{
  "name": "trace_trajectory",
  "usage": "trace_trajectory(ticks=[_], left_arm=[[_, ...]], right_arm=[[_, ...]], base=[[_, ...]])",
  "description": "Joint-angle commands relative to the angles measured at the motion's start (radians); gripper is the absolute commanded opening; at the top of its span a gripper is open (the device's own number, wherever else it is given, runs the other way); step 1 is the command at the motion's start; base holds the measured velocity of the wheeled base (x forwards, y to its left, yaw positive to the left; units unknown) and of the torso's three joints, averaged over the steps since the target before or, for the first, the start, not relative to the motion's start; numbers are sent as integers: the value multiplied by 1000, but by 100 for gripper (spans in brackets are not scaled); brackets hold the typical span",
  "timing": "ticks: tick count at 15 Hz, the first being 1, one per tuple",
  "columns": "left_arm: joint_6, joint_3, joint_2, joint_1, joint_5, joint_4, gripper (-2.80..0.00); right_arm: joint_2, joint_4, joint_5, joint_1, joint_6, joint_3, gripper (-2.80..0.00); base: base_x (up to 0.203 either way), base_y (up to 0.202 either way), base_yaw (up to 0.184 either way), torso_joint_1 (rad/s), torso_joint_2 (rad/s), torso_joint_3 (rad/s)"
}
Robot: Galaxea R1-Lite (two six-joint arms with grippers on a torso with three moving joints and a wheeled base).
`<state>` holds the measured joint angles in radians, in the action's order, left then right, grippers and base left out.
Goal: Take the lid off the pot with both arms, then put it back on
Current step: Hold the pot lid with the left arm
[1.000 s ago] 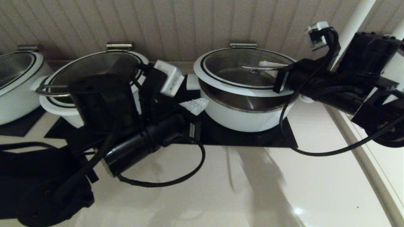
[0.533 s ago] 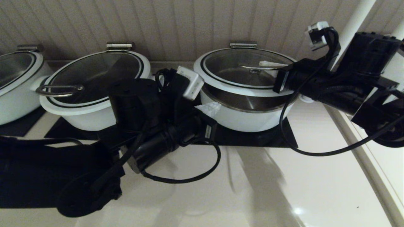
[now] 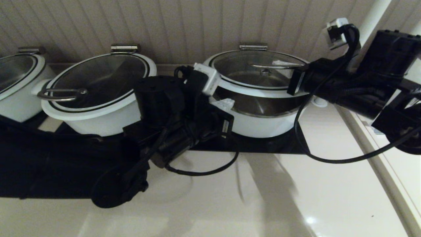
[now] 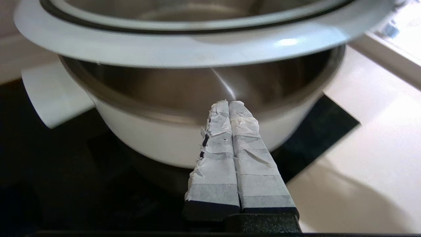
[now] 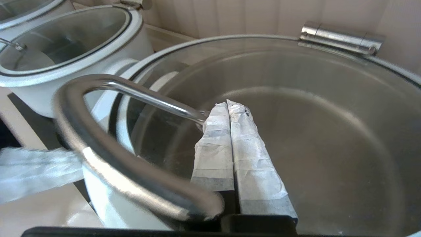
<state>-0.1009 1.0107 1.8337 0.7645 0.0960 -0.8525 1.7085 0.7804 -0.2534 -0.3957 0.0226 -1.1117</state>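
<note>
The pot (image 3: 263,125) stands at the back right on a black mat. Its lid (image 3: 250,89) is tilted up at the front on the rear hinge (image 3: 253,47), so the steel inner bowl (image 4: 158,89) shows. My right gripper (image 3: 279,63) is shut, with its taped fingers (image 5: 243,138) threaded under the steel bar handle (image 5: 148,97) over the glass. My left gripper (image 3: 225,103) is shut and empty. Its tips (image 4: 229,102) are at the pot's front-left edge, just below the raised lid rim (image 4: 184,49) and apart from it.
A similar white pot with a loop-handled lid (image 3: 95,85) stands to the left, close beside my left arm. Another pot (image 3: 16,82) stands at the far left. A panelled wall runs behind. A raised ledge (image 3: 371,144) borders the counter on the right.
My left arm has swung right and forward, bringing its shut fingers to the gap under the lid's front rim. My right gripper has risen a little, and the lid's front with it.
</note>
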Motion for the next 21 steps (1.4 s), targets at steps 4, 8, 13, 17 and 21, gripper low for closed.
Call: trace_trajectory(ticks=[4,8,13,17,21], left_arm=[[-2,62,45,-1,25,-5,-280],[-3,60,47,-8,25,-5,-280],[-5,60,52,-15,42,-7,-280],[-3,62,53,-30,42,-7,-280],[-3,82,63,-34,42,-8,-280]], right_arm=[[-35,2,-3,-2,2,30,-280],[-73,3,-6,-3,2,92,-280],[-111,-6,-6,-3,2,104,-280],[-159,-10,-7,-3,2,169,-280],[-197,-12,-9,-3,2,214,-280]], base=[[0,0,0,0,0,0],[0,0,0,0,0,0],[0,0,0,0,0,0],[0,0,0,0,0,0],[0,0,0,0,0,0]])
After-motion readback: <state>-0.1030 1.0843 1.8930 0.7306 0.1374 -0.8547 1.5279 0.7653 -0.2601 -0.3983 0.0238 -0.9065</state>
